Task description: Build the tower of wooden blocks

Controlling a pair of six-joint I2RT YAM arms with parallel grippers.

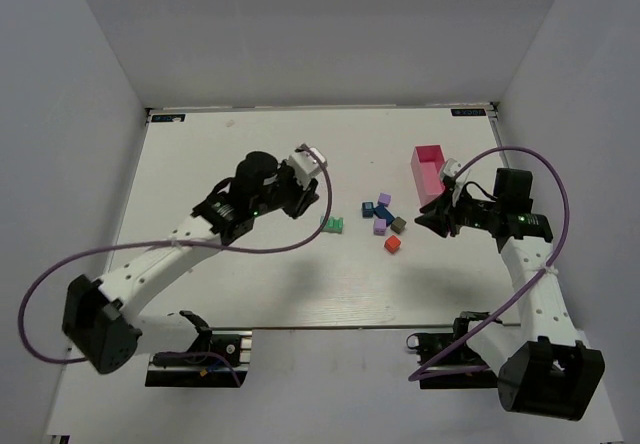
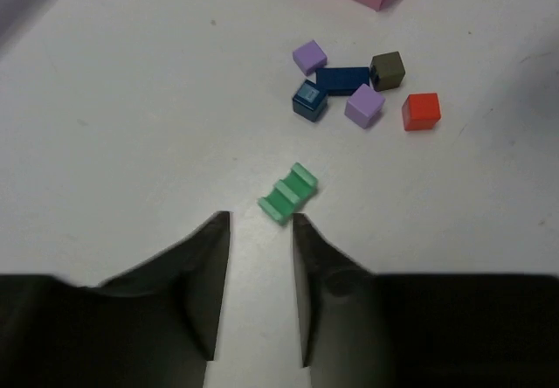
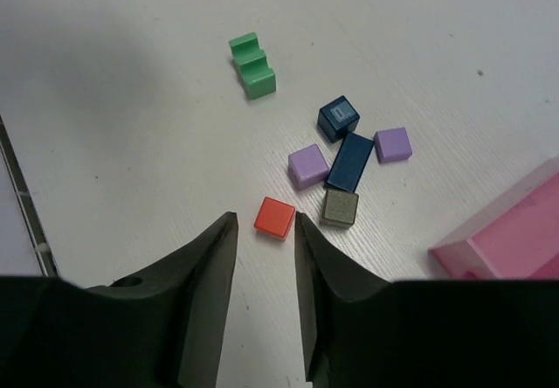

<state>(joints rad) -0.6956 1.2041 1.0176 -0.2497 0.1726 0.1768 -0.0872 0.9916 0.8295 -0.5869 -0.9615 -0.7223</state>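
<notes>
The small blocks lie loose on the white table (image 1: pixel 250 284), none stacked. A green stepped block (image 1: pixel 332 224) lies apart at the left. It sits just beyond my left gripper's (image 2: pixel 260 222) fingertips in the left wrist view (image 2: pixel 289 192). To its right lie two purple cubes (image 2: pixel 309 56), a blue cube (image 2: pixel 309 98), a dark blue bar (image 2: pixel 342 79), a grey-brown cube (image 2: pixel 387 69) and a red cube (image 1: pixel 392 245). My left gripper (image 1: pixel 303 202) is open and empty. My right gripper (image 3: pixel 265 222) is open and empty, and the red cube (image 3: pixel 275 218) sits just ahead of its fingertips.
A pink rectangular box (image 1: pixel 430 169) stands at the back right, just beyond my right gripper (image 1: pixel 427 221). White walls enclose the table on three sides. Purple cables loop from both arms.
</notes>
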